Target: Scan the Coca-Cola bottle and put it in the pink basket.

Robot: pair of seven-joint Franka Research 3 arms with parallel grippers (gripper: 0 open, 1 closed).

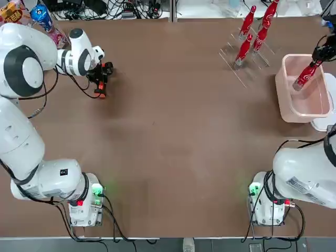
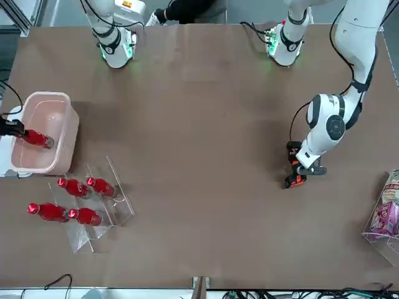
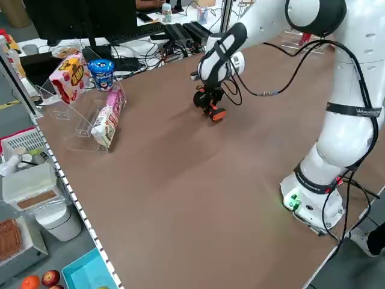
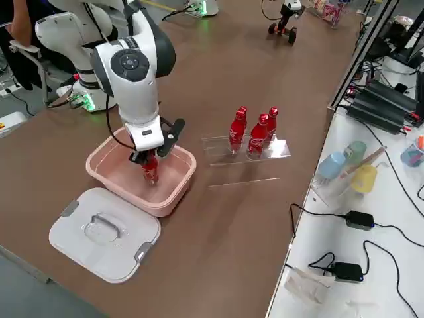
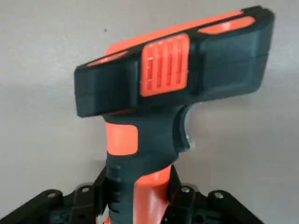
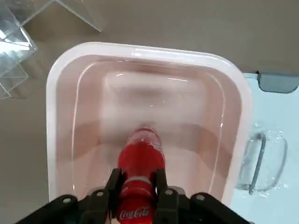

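Coca-Cola bottle (image 1: 307, 75) hangs inside the pink basket (image 1: 286, 102), clenched near its cap end by the right gripper (image 1: 321, 54) at about 2 o'clock on the table (image 1: 173, 136) in the overhead view. The bottle tilts, its base pointing down toward the basket floor; the right wrist view shows the fingers (image 6: 114, 183) pressed against both sides of the red body, white script visible between them. Whether the base touches the floor cannot be told. A white lid (image 4: 104, 232) with a clear handle lies flat just beside the basket, on the side away from the rack.

Four more red bottles (image 1: 253, 31) stand tilted in a clear acrylic rack (image 1: 239, 65) at roughly 1 o'clock, near the basket but apart from it.

Across the table at about 10 o'clock, the left gripper (image 1: 99, 79) grasps a black-and-orange handheld scanner (image 1: 103, 80) by its grip, jaws closed around the handle, the scanner's head low over the tabletop. Snack packages (image 3: 84, 78) sit in a clear holder (image 3: 81, 123) off the far-left corner.
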